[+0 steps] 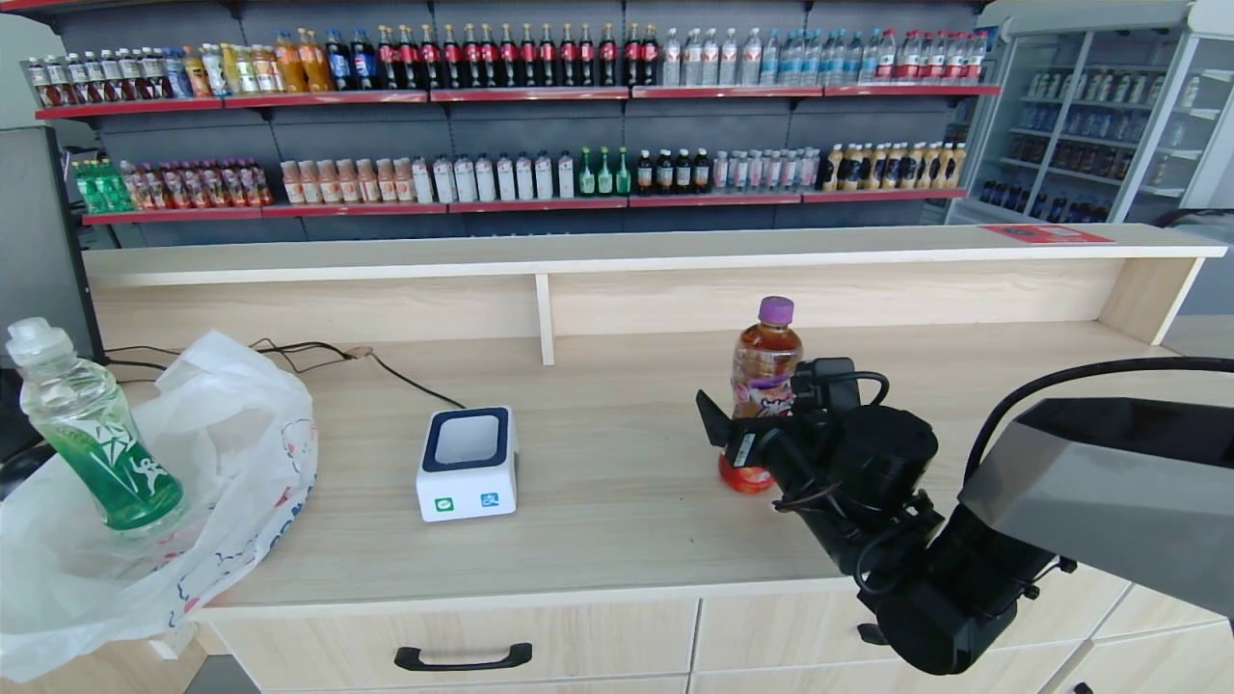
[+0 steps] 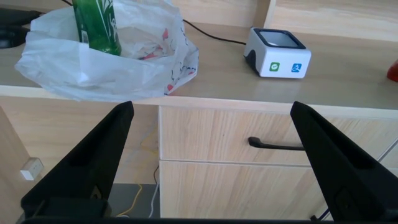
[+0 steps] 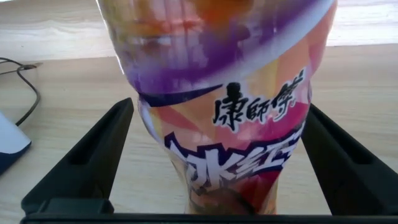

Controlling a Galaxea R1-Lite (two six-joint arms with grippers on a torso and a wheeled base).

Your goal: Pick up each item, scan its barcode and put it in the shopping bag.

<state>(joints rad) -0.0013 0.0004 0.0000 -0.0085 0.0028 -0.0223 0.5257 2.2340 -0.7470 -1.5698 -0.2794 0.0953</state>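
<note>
- left gripper (image 2: 211, 109) is in front of the counter (image 1: 617, 540) edge, facing the drawers (image 2: 217, 134), fingers spread wide on nothing.
- right gripper (image 3: 217, 107) straddles the purple-capped bottle (image 1: 764, 371), fingers apart on either side; the bottle stands upright on the counter.
- scanner (image 1: 467, 463) sits between that bottle and the shopping bag (image 1: 241, 453).
- the bag lies at the counter's left end, with a green bottle (image 1: 92, 434) in it.
- drink shelves (image 1: 530, 94) line the back.

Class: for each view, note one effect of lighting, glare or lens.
Head view: the shelves bow slightly towards the edges, a wide-lens effect; the scanner window shows glare. Left wrist view: the shopping bag is brightly lit. Right wrist view: the bottle is so near that its top is cropped.
</note>
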